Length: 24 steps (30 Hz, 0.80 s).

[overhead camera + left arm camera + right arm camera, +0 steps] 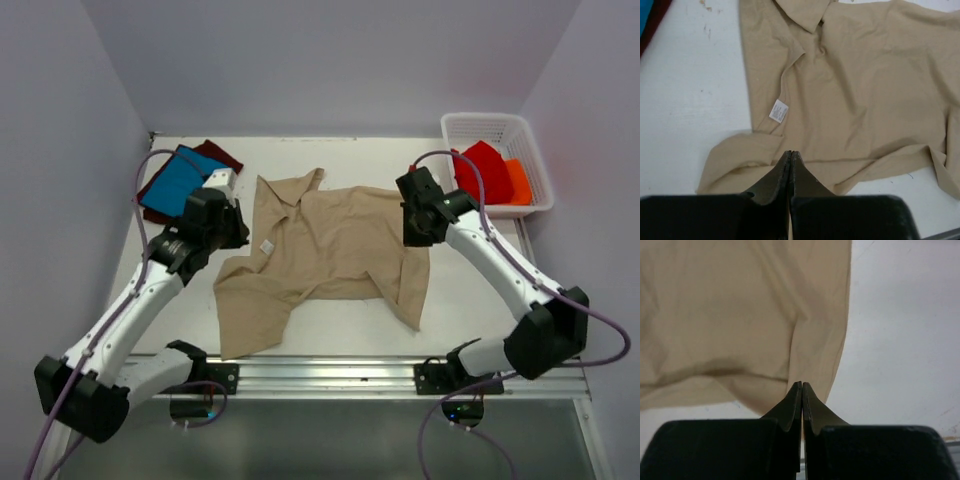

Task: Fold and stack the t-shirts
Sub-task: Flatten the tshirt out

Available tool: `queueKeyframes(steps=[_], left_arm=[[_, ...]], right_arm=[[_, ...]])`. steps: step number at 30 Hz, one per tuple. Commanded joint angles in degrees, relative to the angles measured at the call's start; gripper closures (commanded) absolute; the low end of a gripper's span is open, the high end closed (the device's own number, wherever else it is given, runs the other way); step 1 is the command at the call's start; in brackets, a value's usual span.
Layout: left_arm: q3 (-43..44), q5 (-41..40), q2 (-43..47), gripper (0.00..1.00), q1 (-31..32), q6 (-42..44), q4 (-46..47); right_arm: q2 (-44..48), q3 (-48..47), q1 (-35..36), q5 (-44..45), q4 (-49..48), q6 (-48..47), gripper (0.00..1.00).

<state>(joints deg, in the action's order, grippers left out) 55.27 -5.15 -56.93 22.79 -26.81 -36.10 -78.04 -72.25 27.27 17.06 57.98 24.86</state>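
Note:
The tan t-shirt (pixel 330 245) lies spread and rumpled in the middle of the table, collar toward the left, with a white label (pixel 778 110) showing. My left gripper (pixel 236 228) is at the shirt's left edge, shut, with nothing between its fingers (pixel 790 153). My right gripper (pixel 414 236) is over the shirt's right edge (pixel 840 340), also shut and empty (pixel 801 384). At the back left, the blue t-shirt (pixel 178 185) lies folded on top of the dark maroon t-shirt (pixel 218 153).
A white basket (pixel 480 120) stands at the back right with a red cloth (pixel 482 170) and an orange cloth (pixel 517 182) in it. A metal rail (pixel 330 375) runs along the table's near edge. Walls close in the left, back and right sides.

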Motion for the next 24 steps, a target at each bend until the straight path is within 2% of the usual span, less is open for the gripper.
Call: queueKeyframes(steps=[1,6,10,14,21,24], left_arm=[[2.29,-0.22,-7.74,1.00,-0.02,4.30,19.71],[7.56,6.54,-23.30,1.00,-0.81,5.28,26.25],[9.77,10.59,-31.74,1.00,-1.87,4.66,28.79],[12.49,9.90,-39.03,1.00,-2.83,5.53,26.44],[16.62,2.08,-43.62,0.99,-3.01,8.43,18.97],[18.73,0.05,-44.06,0.86,-3.01,10.89,15.37]], right_arm=[[-6.31,-1.92,-6.15,2.62,-12.95,-1.13,1.00],[-22.55,-7.64,-7.49,2.28,-16.22,-0.34,1.00],[-29.52,-11.33,-8.19,-0.44,-18.15,-0.25,1.00],[-32.61,-11.16,-8.63,-2.12,-20.27,-0.43,1.00],[-31.47,-7.30,-9.07,-3.87,-22.73,-0.95,1.00],[-30.95,-6.77,-9.25,-3.96,-22.91,-1.31,1.00]])
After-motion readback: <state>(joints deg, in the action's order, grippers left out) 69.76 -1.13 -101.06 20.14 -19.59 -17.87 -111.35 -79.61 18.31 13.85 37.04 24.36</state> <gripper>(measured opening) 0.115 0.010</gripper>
